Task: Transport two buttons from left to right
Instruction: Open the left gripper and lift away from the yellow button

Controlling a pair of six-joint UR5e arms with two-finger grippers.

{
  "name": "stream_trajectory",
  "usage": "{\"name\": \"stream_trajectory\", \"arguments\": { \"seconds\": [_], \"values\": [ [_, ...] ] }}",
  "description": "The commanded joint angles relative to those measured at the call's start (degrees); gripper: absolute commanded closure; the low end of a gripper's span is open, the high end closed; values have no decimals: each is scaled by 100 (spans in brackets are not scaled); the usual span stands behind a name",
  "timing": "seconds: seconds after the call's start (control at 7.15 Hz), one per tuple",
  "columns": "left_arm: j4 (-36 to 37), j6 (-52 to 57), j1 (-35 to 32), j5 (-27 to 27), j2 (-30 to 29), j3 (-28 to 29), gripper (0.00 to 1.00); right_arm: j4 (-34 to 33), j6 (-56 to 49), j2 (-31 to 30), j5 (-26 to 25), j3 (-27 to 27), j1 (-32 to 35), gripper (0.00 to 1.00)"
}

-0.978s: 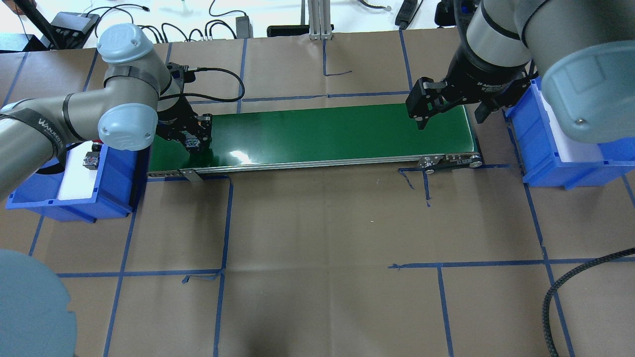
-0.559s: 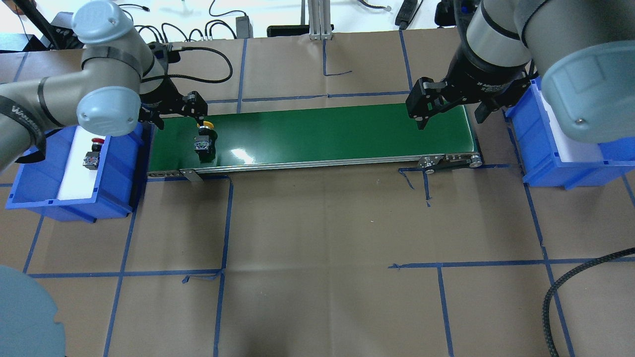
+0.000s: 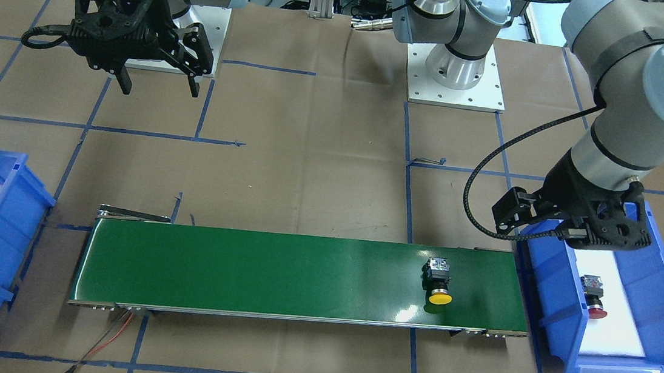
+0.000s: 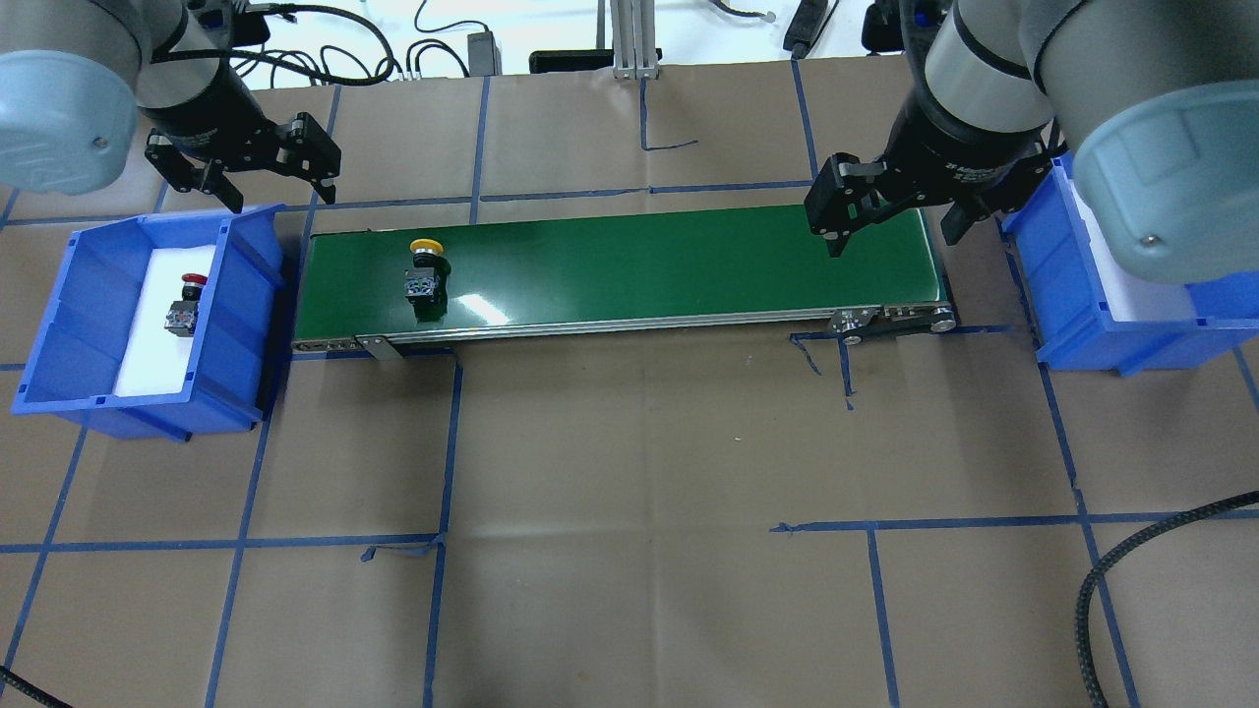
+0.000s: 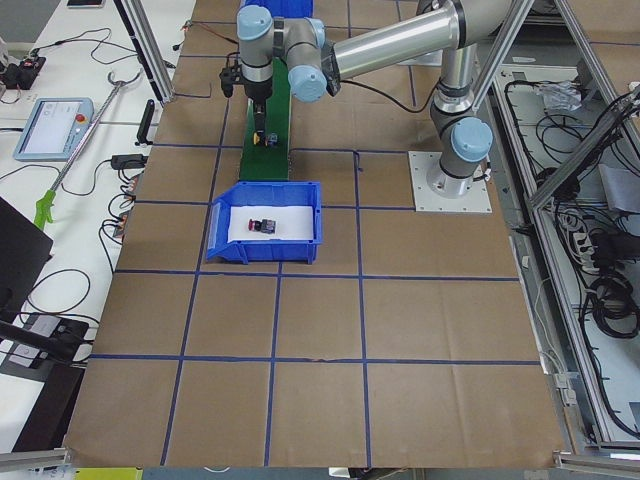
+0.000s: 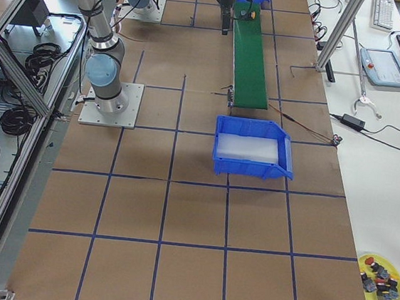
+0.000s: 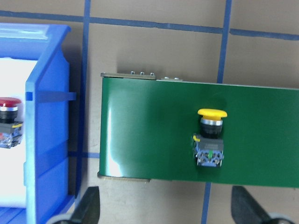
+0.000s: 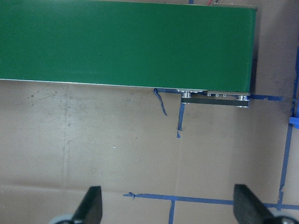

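The yellow button (image 4: 426, 267) lies on its side near the left end of the green belt (image 4: 669, 261), cap toward the far edge and blocky body toward the near one. The red button (image 4: 185, 303) lies the same way on the white liner of the left bin (image 4: 59, 324). The right bin (image 4: 1077, 324) shows no button, so by my reading neither has arrived yet.

Both look like light, rigid plastic parts and not fragile. The domed cap is round and smooth and would likely slip between flat fingers. The squared body offers flat, parallel sides, so that is the place to pinch, across its width. Lying down, each seems stable and unlikely to roll off.

The left hand (image 4: 280, 189) hovers above the left end of the green belt, fingers spread wide and holding nothing. Its wrist view shows the fingertips (image 7: 88, 207) well apart with no object between them. The right hand (image 4: 893, 236) hangs over the table in front of the belt's right end, likewise wide open, empty and touching nothing.
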Motion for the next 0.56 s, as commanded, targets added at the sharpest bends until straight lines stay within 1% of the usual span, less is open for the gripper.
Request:
{"name": "stream_trajectory", "arguments": {
  "seconds": [0.0,0.42],
  "values": [
    [-67,523,640,38,56,2,0,-7,0,-2,-7,1,-43,0],
    [-67,1533,1713,29,-84,20,0,-16,0,-11,-15,1,-61,0]
  ]
}}
